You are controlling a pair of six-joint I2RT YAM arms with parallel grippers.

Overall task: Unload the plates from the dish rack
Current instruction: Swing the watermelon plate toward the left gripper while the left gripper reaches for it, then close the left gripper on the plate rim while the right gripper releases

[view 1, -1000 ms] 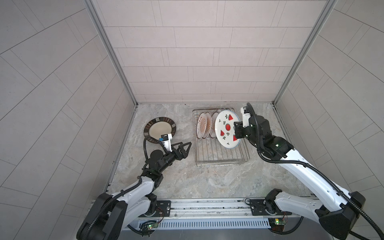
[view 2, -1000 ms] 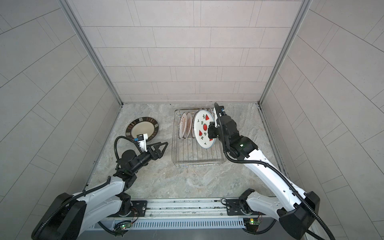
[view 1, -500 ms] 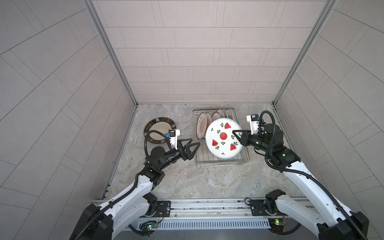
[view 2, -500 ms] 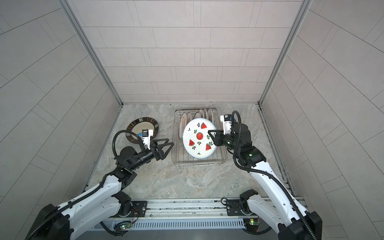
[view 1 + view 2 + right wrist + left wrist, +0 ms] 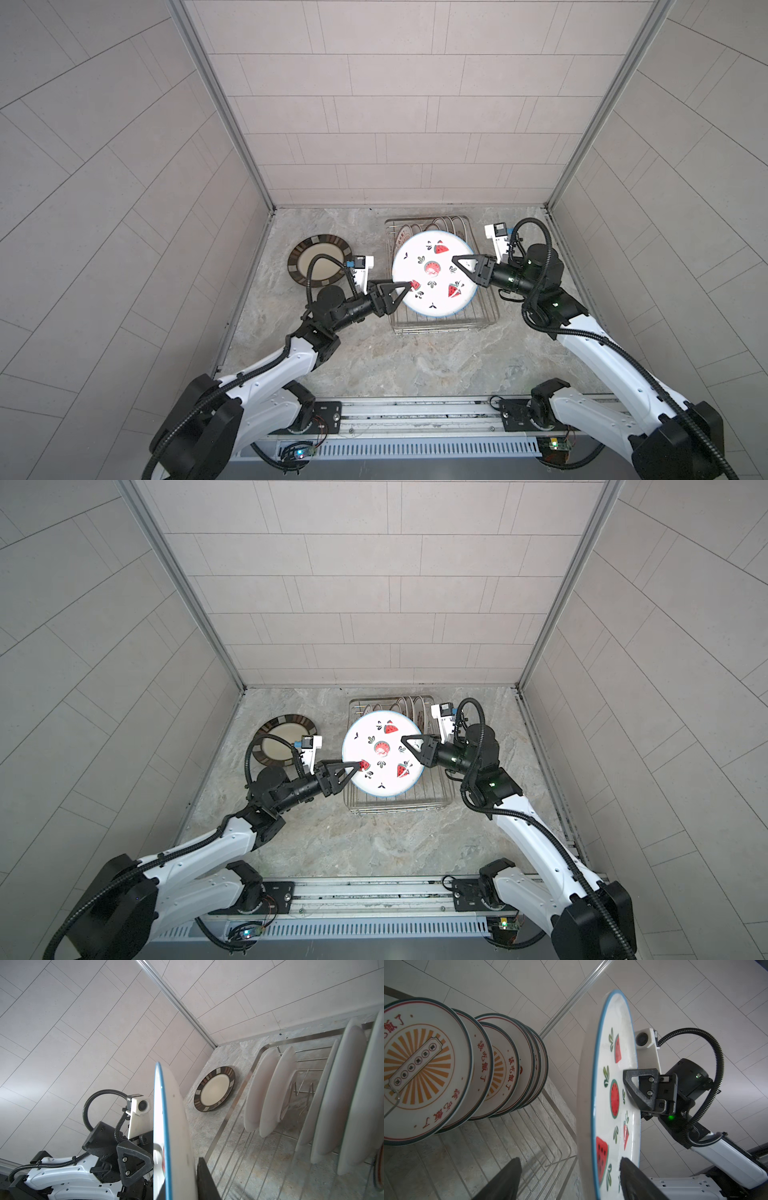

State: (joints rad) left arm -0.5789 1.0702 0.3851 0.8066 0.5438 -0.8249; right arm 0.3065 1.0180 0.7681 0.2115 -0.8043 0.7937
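We see robot lab booth. Grey tile walls [image 5: 395,104] at 9, 12, 3 o'clock. Stone-look table [image 5: 415,357] in middle. Metal rail [image 5: 415,410] at 6 o'clock holds left arm [image 5: 266,370], right arm [image 5: 606,365]. Dish rack [image 5: 444,328] gives kitchen look.

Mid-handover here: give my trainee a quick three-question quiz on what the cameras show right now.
1. True or false: the left gripper is clamped shut on the watermelon plate.
2. Where is the watermelon plate? A) lying flat on the table; B) standing between the rack's prongs; C) held above the dish rack by the right gripper.
3. Fill in: in both top views, the striped-rim plate lies flat on the table to the ___ of the dish rack.

Key: 1 false, its jaws straddle the rim with a gap; 2 C; 3 left.
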